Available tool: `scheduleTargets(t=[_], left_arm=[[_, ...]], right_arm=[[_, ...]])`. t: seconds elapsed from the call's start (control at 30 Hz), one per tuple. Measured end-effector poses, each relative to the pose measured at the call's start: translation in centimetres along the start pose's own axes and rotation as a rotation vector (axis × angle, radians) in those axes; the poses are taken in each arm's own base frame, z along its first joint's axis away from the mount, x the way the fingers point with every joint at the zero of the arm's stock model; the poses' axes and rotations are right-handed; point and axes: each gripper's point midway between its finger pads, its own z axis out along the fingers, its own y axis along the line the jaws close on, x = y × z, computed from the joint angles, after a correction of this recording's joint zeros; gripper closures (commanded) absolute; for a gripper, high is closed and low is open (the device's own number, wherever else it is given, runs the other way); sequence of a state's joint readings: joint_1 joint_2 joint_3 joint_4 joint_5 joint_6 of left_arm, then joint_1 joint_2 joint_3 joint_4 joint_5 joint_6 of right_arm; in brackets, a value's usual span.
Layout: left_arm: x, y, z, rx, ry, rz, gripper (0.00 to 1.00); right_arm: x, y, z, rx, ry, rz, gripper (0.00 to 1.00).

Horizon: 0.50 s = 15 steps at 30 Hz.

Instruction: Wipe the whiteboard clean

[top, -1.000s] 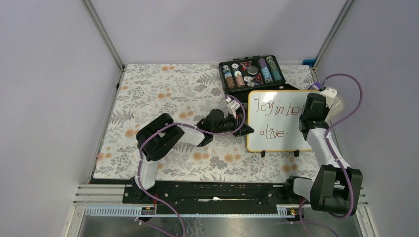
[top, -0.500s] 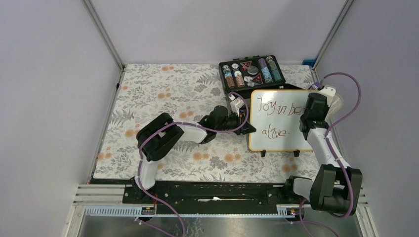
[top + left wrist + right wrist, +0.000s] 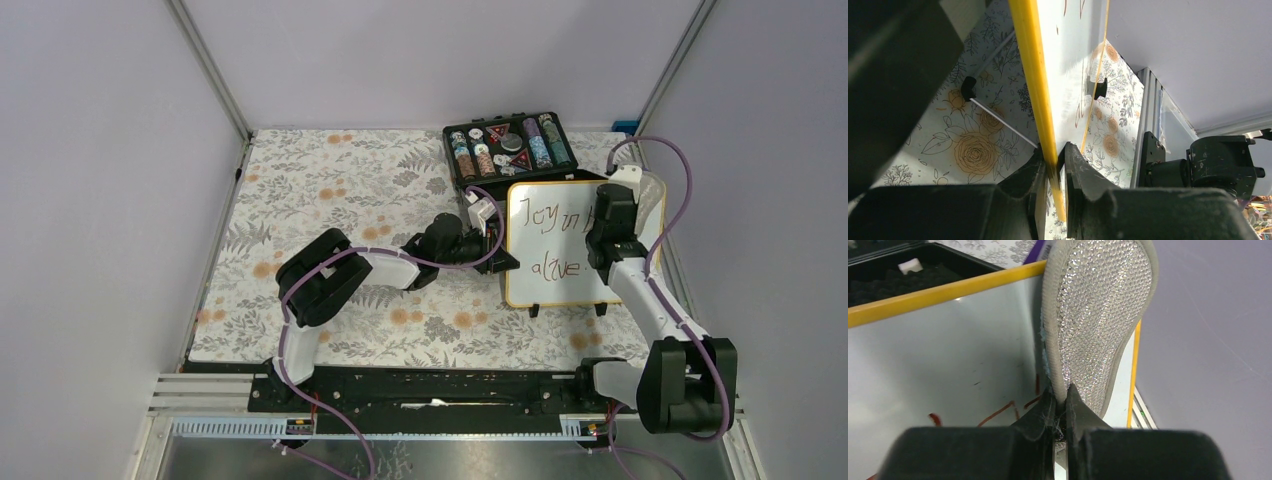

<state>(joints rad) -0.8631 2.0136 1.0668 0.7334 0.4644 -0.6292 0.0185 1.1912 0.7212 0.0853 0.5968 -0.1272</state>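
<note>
early stage: whiteboard (image 3: 550,255) stands at 3 o'clock on the table (image 3: 330,180) with red writing (image 3: 553,268) left to wipe, left gripper (image 3: 1053,170) pinched narrow on its 9 o'clock edge, right gripper (image 3: 1062,405) clamped on a glittery eraser pad (image 3: 1098,305) against the board's 1 o'clock corner.

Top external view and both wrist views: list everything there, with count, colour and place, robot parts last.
whiteboard: one, white with yellow frame, handwriting on it, standing right of centre.
eraser pad: one, glittery silver with grey rim, at the board's upper right.
chip case: one, black, open, behind the whiteboard.
floral mat: one, pale with orange flowers, covering the table.
left arm, right arm: two, black and white, purple cables.
left claw: shut on the whiteboard's left frame edge.
right claw: shut on the eraser pad.
</note>
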Motion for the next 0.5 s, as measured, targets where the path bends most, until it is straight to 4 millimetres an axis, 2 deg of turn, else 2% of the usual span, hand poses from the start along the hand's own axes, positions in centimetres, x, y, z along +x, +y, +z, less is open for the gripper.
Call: scheduleTargets(t=[0.27,0.5], left_arm=[[0.0,-0.1,0.0,0.003,0.001,0.0,1.0],[0.3,0.5,-0.1,-0.016,0.012,-0.011,1.0]], right_arm=[[-1.6,3.2,-1.7,-0.086,-0.046,-0.026,1.0],[-3.3,8.6,-5.2,-0.242,-0.096,-0.045,1.0]])
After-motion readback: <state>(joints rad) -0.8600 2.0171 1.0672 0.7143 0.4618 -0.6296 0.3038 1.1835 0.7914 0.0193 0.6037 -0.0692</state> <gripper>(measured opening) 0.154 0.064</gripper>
